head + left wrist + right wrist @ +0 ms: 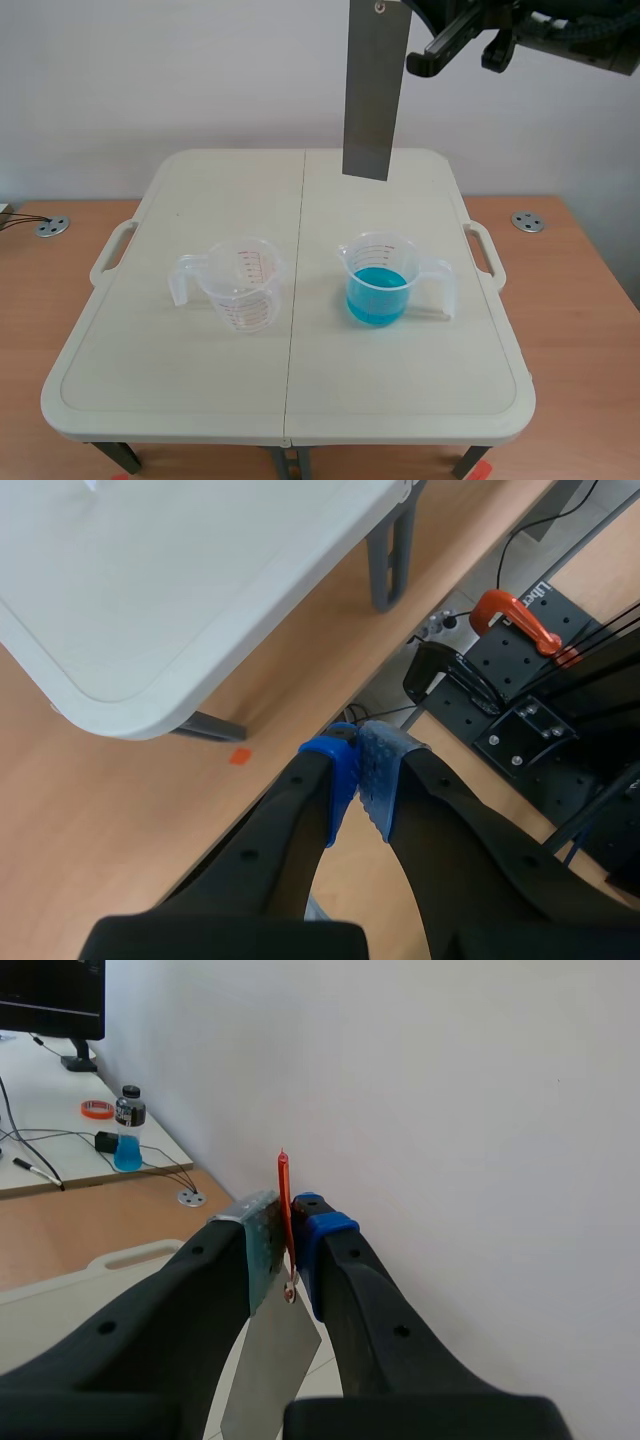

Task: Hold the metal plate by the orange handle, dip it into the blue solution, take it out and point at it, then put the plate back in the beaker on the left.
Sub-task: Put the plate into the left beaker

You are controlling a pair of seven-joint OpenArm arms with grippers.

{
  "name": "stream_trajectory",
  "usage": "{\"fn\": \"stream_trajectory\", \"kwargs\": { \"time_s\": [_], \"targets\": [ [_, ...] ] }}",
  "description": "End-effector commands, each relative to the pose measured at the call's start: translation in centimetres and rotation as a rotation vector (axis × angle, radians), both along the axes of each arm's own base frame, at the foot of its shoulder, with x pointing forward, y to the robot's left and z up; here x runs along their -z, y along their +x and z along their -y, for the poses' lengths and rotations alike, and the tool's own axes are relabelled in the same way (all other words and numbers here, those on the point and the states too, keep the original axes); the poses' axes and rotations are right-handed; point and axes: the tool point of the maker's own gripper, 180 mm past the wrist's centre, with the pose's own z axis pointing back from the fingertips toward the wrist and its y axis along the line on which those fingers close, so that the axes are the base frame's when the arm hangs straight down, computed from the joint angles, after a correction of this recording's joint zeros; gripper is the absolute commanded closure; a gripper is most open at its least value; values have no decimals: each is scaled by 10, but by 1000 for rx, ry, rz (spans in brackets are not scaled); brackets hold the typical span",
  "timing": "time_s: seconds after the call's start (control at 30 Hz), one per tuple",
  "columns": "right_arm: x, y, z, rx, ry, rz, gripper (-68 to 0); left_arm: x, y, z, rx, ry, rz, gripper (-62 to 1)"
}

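Frankly, my hold is the weak point: my right gripper is closed on nothing more than the thin orange handle, pinched between the two pads. The long flat grey metal plate hangs free beneath it, high above the far side of the cream folding table. Hung from so narrow a strip, I judge the plate may swing or twist as I lower it, or slide out of the pads altogether. It is not over the clear plastic beaker holding the blue solution; that beaker stands nearer to me and well below, but the plate goes left next, towards the empty beaker. If the plate's lower edge meets the rim instead of the mouth, it could tip the light beaker over. The empty clear plastic beaker stands apart on the left, and a wide swing could knock it too. My left gripper is closed on nothing, pads together, low beside the table's corner, too far off to steady anything.
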Motion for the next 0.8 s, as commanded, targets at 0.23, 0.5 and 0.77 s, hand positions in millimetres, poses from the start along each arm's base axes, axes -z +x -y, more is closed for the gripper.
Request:
{"fn": "stream_trajectory", "kwargs": {
  "time_s": [0.23, 0.5, 0.77],
  "targets": [
    [-22, -3, -24, -47, 42, 38, -13, 12, 2, -9, -29, 0, -13, -25],
    [-22, -10, -52, -111, 63, 15, -13, 16, -2, -13, -38, 5, -30, -25],
    [-25, -14, -76, -140, 83, -4, -13, 18, -4, -15, -40, 17, -42, -25]
  ]
}}
